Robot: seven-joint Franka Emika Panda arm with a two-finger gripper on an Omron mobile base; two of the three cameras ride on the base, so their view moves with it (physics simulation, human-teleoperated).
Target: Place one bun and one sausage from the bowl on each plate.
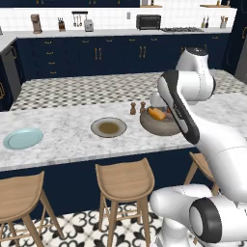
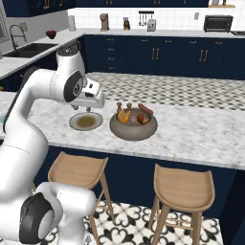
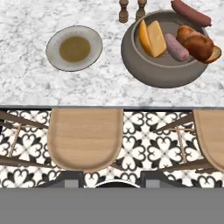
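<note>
Stone-look bowl (image 3: 164, 65) of buns and sausages beside grey-tan plate (image 3: 74, 47); no legible writing; gripper (image 3: 118, 178) aperture indeterminate.

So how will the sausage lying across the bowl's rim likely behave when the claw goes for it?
The sausage is a smooth, round rod, so it will probably roll or slip if nudged rather than pinched across its middle. It rests on the rim of the bowl, apparently with one end overhanging, so a push may tip it onto the counter. It looks stiff and light.
</note>
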